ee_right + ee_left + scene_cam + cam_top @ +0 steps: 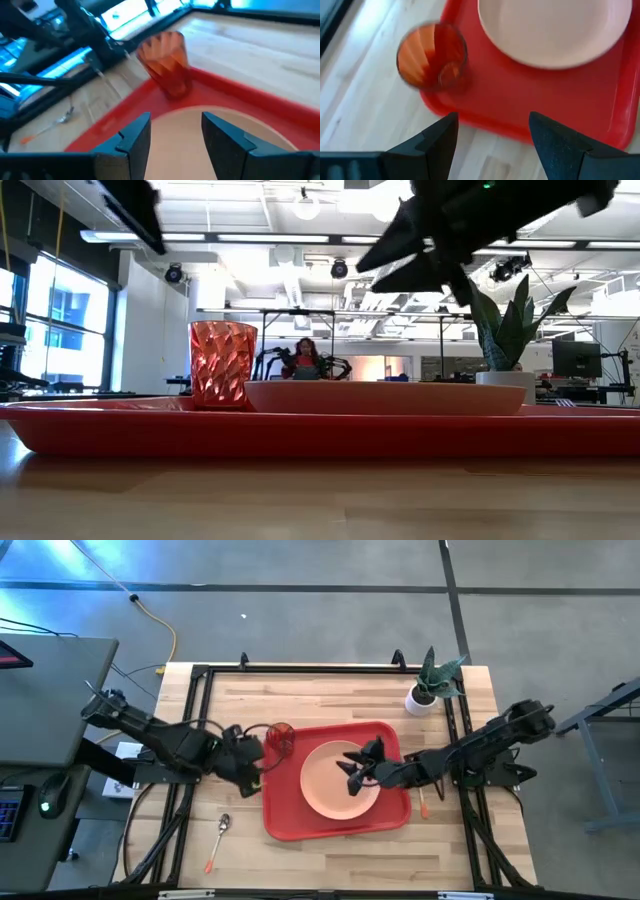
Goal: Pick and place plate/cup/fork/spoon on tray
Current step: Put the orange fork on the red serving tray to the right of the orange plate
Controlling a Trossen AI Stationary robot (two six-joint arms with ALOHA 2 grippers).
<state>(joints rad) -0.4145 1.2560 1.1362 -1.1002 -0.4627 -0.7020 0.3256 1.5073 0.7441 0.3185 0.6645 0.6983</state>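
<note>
The red tray [285,825] lies mid-table. The peach-pink plate [325,785] rests flat on it, right of centre. The red-orange cup [279,739] stands upright in the tray's far left corner. It also shows in the left wrist view [432,57] and the low view [222,365]. The spoon [220,835] lies on the table, near and left of the tray. A thin orange handle, probably the fork [423,802], lies by the tray's right rim. My left gripper [258,762] is open just left of the tray, near the cup. My right gripper [355,772] is open above the plate.
A white pot with a green plant [425,690] stands at the far right of the table. A black frame [300,668] runs along the table's far and side edges. Bare wood lies near the front edge, beside the spoon.
</note>
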